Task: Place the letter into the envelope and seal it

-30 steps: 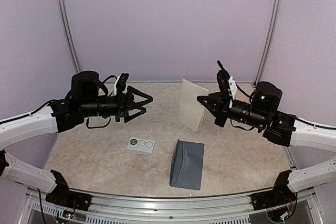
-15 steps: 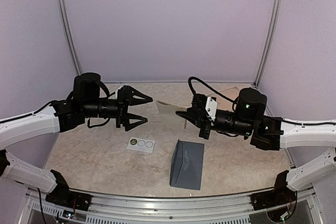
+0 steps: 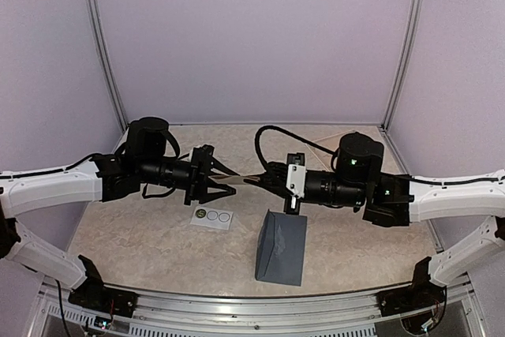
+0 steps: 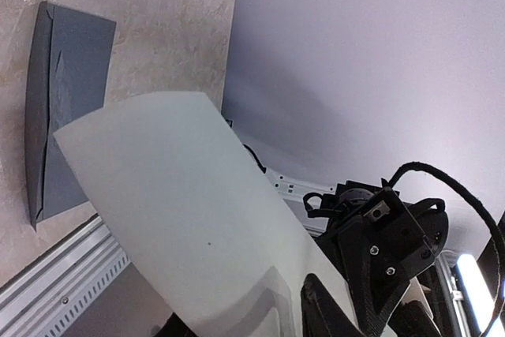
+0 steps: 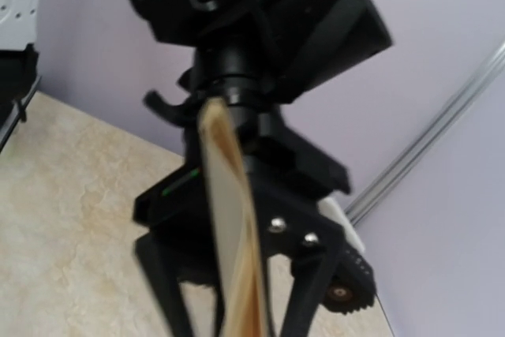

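The cream letter [image 4: 181, 219] hangs in the air above the middle of the table, edge-on from above [image 3: 246, 180]. My right gripper [image 3: 262, 181] is shut on its right end. My left gripper [image 3: 230, 182] faces it from the left with its jaws on either side of the sheet's other end. In the right wrist view its two black fingers [image 5: 304, 290] stand apart from the letter [image 5: 233, 258], so it is open. The dark blue-grey envelope [image 3: 282, 248] lies on the table near the front, below the right gripper, and also shows in the left wrist view [image 4: 67, 108].
A small white sticker strip [image 3: 213, 215] with circles lies on the table under the left gripper. Purple walls with metal corner posts [image 3: 101, 45] close in the beige marble-patterned table [image 3: 142, 242]. An aluminium rail [image 3: 260, 301] runs along the near edge.
The right arm swung the letter from upright to edge-on and carried it left toward the centre. The left gripper moved right to meet it, its jaws narrowing around the sheet's end.
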`<state>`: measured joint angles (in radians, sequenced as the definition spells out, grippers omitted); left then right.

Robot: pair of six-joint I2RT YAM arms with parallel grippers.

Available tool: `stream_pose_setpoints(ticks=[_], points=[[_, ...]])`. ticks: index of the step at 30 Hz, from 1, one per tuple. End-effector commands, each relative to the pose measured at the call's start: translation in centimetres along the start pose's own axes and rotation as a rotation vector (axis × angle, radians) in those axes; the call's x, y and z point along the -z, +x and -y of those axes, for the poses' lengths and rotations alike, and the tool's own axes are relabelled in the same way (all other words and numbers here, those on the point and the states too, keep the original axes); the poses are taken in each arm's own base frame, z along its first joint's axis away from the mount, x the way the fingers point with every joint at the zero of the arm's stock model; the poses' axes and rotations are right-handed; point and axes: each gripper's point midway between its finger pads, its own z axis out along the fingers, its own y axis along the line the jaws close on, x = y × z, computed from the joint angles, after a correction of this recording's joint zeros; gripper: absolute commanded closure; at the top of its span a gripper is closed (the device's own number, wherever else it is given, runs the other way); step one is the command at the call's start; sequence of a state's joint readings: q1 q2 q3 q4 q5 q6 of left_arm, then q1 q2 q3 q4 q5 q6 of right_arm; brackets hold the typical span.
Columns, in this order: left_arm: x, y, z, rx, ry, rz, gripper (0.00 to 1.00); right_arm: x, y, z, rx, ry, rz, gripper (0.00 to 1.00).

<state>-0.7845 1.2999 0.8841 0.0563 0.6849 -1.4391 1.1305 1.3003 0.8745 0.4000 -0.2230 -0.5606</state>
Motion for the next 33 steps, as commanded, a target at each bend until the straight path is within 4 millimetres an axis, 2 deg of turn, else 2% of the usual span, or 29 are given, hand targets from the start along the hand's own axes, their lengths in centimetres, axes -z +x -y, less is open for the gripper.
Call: stream_pose_setpoints(ticks=[1,4,5,6,7,8,9,11,13,15,17,21,25,29,33], points=[[0.1,0.4,0.4,-0.012,0.022,-0.019,0.73,-0.5,-0.1,-0.6,0.045,-0.021,-0.021,1.00],[0.3,-0.2,-0.1,-0.025,0.000,0.009,0.94,-0.4,0.0,-0.4,0.007,-0.006,-0.030,1.00],[0.5,-0.6,-0.3,-0.035,-0.007,0.029,1.00,-0.2,0.0,-0.3,-0.014,0.001,-0.029,0.95],[0.8,-1.3,-0.4,-0.050,-0.011,0.067,1.00,0.2,-0.3,-0.2,-0.037,0.007,-0.019,0.75],[1.1,-2.0,-0.3,-0.073,-0.012,0.104,1.00,0.6,-0.3,-0.3,-0.073,0.013,-0.012,0.48],[1.6,-2.6,0.1,-0.111,-0.004,0.147,1.00,1.3,-0.7,-0.2,-0.108,0.023,0.005,0.33],[2.0,-3.3,0.4,-0.159,-0.003,0.196,1.00,1.8,-1.0,-0.2,-0.150,0.026,0.018,0.24],[3.0,-4.3,1.4,-0.281,0.001,0.295,1.00,2.8,-0.9,-0.4,-0.231,0.042,0.024,0.17],[3.6,-4.7,2.1,-0.396,0.018,0.365,1.00,3.8,-0.1,-0.1,-0.349,0.083,0.002,0.11],[3.7,-4.4,2.8,-0.517,0.038,0.403,1.00,4.7,1.6,0.7,-0.492,0.171,-0.055,0.06],[2.9,-3.3,3.1,-0.622,0.046,0.379,1.00,5.7,3.7,1.1,-0.624,0.243,-0.125,0.05],[-0.8,-1.2,1.4,-0.719,-0.027,0.248,1.00,7.6,8.3,-0.1,-0.898,0.324,-0.247,0.06],[-5.0,-0.7,-2.5,-0.743,-0.144,0.115,1.00,9.0,11.9,-2.8,-1.133,0.348,-0.305,0.11],[-7.3,-0.7,-6.1,-0.698,-0.200,0.033,1.00,9.9,14.6,-5.1,-1.280,0.351,-0.352,0.18],[-8.6,-1.2,-9.4,-0.686,-0.267,-0.003,1.00,10.1,16.9,-7.2,-1.350,0.345,-0.423,0.23]])
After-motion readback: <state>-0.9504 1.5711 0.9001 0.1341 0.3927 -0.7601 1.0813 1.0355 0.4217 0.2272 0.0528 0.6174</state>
